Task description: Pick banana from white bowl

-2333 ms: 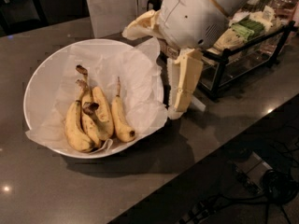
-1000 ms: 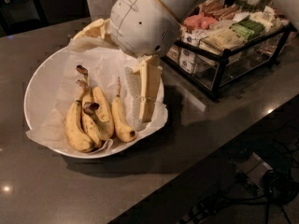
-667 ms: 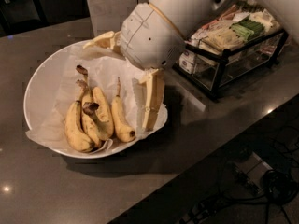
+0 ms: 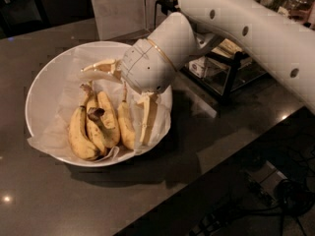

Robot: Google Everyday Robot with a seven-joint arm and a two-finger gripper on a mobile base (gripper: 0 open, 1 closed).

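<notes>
The white bowl [image 4: 37, 85] stands on the dark counter at the left, lined with crinkled white paper [image 4: 69, 90]. Four spotted yellow bananas lie side by side in its front half: three together at left [image 4: 78, 137], one at right [image 4: 125, 127]. My gripper [image 4: 114, 106] hangs over the bowl's right half with its fingers spread open. One cream finger [image 4: 147, 122] points down just right of the right banana. The other finger [image 4: 101, 68] reaches left above the banana stems. It holds nothing.
A black wire rack [image 4: 224, 70] with packaged snacks stands right of the bowl, behind my arm [image 4: 246, 28]. A white panel [image 4: 118, 6] stands at the back. The counter's front edge runs diagonally at lower right, with cables [image 4: 285, 195] on the floor below.
My gripper has moved left from beside the bowl's right rim to over the bowl, and has come down next to the right banana. The bananas have not moved.
</notes>
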